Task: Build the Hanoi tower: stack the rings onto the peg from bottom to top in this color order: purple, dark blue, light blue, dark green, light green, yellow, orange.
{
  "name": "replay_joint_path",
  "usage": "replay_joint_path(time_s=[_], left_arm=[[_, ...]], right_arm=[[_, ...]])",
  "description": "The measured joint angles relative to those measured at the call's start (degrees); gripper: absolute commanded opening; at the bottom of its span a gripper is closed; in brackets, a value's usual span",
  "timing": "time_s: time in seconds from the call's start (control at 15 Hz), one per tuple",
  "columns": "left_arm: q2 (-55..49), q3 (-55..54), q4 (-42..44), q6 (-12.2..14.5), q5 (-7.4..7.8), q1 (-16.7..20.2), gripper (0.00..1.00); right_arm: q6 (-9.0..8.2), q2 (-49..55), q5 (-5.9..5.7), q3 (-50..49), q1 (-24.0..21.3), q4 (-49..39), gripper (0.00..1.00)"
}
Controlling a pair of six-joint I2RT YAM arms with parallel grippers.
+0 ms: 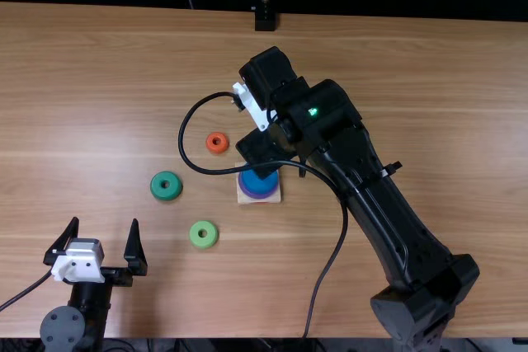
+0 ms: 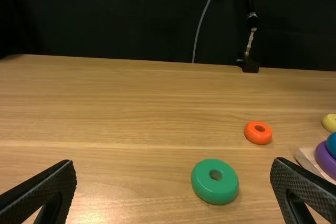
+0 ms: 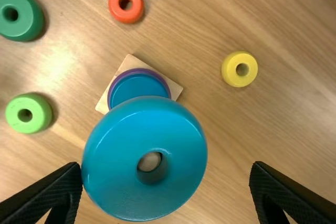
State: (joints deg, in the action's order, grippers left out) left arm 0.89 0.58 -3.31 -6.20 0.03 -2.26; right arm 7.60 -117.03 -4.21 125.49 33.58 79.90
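My left gripper (image 1: 105, 223) stands open at the near left; in its wrist view the left gripper (image 2: 173, 163) has nothing between its fingers. Above the wooden base (image 1: 245, 199) is my right gripper (image 1: 266, 151). In the right wrist view the right gripper (image 3: 165, 165) is open, with a light blue ring (image 3: 118, 166) between its fingers, close to one and apart from the other. Pale wood shows through its hole. Beyond it, a purple ring (image 3: 168, 87) and dark blue ring (image 3: 137, 86) are stacked on the base (image 3: 178, 88).
Loose rings lie around the base: orange (image 1: 217, 143), dark green (image 1: 166, 185) and light green (image 1: 204, 234) on its left, yellow (image 3: 239, 69) beyond it. A black cable (image 1: 330, 265) loops from the right arm over the base.
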Motion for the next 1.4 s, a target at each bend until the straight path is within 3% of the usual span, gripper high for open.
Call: replay_joint_path(time_s=[0.6, 0.93, 1.2, 1.4], left_arm=[[0.0, 0.0, 0.0, 0.0, 0.00, 0.0, 1.00], [0.0, 0.0, 0.0, 0.0, 0.02, 0.0, 1.00], [0.0, 0.0, 0.0, 0.0, 0.00, 0.0, 1.00], [0.0, 0.0, 0.0, 0.0, 0.00, 0.0, 1.00]], right_arm=[[-0.20, 0.0, -0.48, 0.0, 0.0, 0.0, 1.00], [-0.26, 0.0, 0.55, 0.0, 1.3, 0.0, 1.00], [-0.42, 0.0, 0.63, 0.0, 1.6, -0.7, 1.00], [-0.44, 0.1, 0.61, -0.7, 1.5, -12.8, 1.00]])
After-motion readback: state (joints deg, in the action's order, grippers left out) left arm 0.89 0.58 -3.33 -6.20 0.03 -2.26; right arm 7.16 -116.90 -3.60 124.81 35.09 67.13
